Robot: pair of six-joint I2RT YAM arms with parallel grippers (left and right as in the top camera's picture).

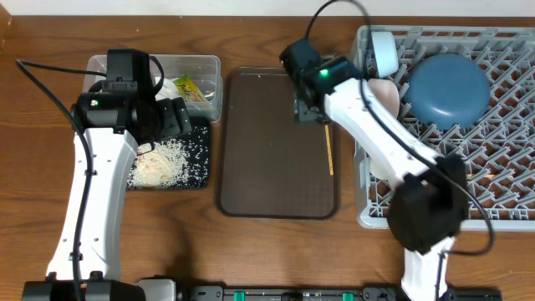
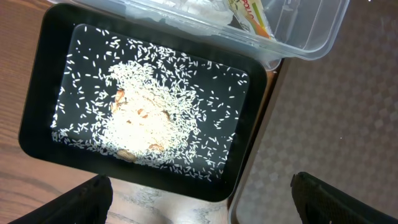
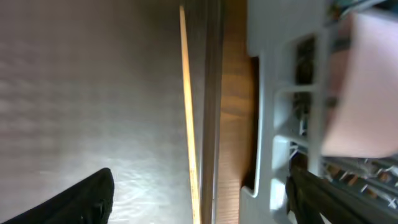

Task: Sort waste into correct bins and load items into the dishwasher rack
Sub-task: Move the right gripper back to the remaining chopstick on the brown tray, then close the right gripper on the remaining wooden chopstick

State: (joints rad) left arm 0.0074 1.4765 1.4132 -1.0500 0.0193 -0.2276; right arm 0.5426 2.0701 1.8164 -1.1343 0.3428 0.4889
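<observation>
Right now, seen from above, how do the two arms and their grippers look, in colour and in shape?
Both the left arm and the right arm have white rounded links and black blocky joints. Each carries a small green light near the wrist and a thin black cable. The left gripper and the right gripper have black fingers.

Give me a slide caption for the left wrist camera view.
Open left gripper hovering over the black tray of spilled rice, clear tub holding the snack wrapper beside it.
</observation>
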